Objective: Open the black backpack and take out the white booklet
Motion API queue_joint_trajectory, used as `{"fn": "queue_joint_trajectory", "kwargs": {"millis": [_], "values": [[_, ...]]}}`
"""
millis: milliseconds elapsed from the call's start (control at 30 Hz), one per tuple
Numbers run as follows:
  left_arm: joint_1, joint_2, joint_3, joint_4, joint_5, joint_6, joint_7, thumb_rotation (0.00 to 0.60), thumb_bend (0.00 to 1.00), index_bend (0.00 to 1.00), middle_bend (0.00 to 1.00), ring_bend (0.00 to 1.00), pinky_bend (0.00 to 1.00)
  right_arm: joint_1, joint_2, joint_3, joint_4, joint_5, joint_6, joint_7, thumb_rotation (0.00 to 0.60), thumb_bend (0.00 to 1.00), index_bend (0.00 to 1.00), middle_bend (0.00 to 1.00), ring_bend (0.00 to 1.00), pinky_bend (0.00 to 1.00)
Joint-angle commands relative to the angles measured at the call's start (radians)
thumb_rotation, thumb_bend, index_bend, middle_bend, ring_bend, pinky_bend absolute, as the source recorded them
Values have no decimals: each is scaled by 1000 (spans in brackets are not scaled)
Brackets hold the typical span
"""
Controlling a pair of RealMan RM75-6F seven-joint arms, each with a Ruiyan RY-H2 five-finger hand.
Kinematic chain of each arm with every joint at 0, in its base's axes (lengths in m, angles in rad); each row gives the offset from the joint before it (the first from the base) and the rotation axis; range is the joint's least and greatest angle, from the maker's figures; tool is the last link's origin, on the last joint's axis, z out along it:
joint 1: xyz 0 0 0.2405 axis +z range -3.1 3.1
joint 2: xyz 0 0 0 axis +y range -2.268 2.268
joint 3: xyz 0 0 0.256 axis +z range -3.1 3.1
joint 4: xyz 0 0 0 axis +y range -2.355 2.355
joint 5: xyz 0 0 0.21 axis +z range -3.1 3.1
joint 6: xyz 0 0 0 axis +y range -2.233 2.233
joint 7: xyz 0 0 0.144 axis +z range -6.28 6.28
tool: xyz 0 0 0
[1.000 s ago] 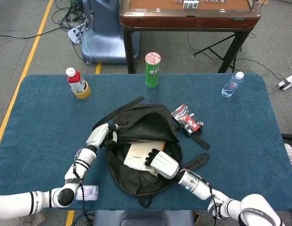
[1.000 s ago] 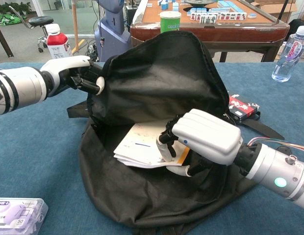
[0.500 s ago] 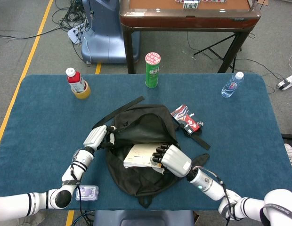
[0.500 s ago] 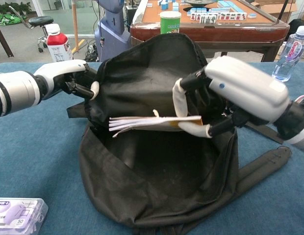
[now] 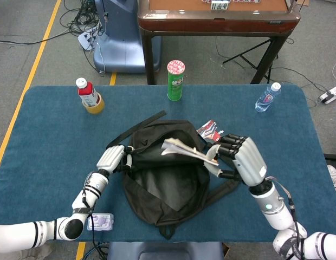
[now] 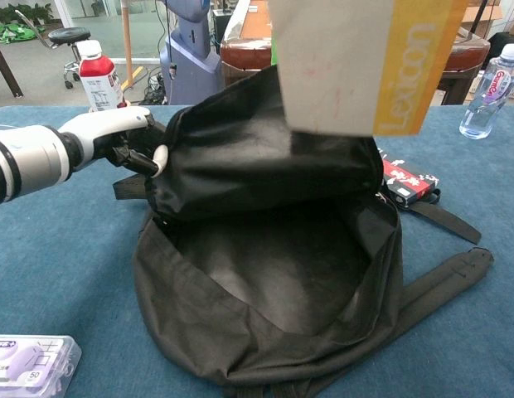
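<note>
- Booklet (image 5: 181, 148): thin, white pages fanned a little at the free end, seen nearly edge-on in head view. In chest view (image 6: 356, 62) its flat cover fills the top of the frame: off-white with a yellow band along one edge, printed "Lexicon".
- Backpack (image 5: 165, 179): black, soft, lying flat on the blue table (image 5: 49, 141), mouth wide open, dark lining showing, interior bare of contents as far as chest view reaches (image 6: 273, 274).
- Right hand (image 5: 239, 158): fingers (image 5: 225, 145) clamped on the booklet's near end, thumb under, rest on top. Booklet sticks out from the fingertips toward the left hand, above the bag's opening, clear of the lining.
- Left hand (image 5: 111, 158): fingers closed on the rim of the bag's flap at the far-left side of the opening; chest view (image 6: 124, 133) shows the fabric pinched and the flap held upright.
- Booklet is well apart from the left fingers, with the open mouth between.
- Head view only: the right hand and its grip. Both views: a red-and-black packet (image 5: 214, 135), in head view just beyond the right fingertips, partly hidden by the booklet.
- Chest view only: cover lettering, lining detail. Both views: a small clear case (image 6: 29, 361) on the table near the left forearm side.
</note>
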Motion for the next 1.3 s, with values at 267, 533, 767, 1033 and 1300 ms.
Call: {"fn": "queue_joint_trajectory", "kwargs": {"millis": [267, 533, 767, 1033, 1300], "values": [[3, 27, 23, -43, 13, -1, 28, 600, 773, 651, 468, 378, 163, -25, 68, 116, -4, 142, -13, 28, 600, 505, 893, 679, 578, 618], [21, 127, 74, -173, 82, -32, 42, 600, 736, 470, 403, 335, 158, 43, -62, 91, 197, 176, -170, 17, 600, 505, 892, 679, 578, 618], [36, 194, 119, -291, 156, -6, 90, 599, 459, 161, 319, 282, 143, 119, -199, 76, 334, 210, -318, 37, 600, 504, 781, 583, 534, 617], [70, 248, 109, -368, 189, 73, 82, 555, 367, 81, 287, 256, 132, 167, -146, -8, 203, 224, -543, -13, 600, 376, 29, 178, 102, 214], [86, 269, 104, -358, 183, 87, 59, 510, 354, 87, 287, 256, 132, 116, -2, -55, 62, 188, -537, 33, 600, 385, 0, 44, 0, 62]]}}
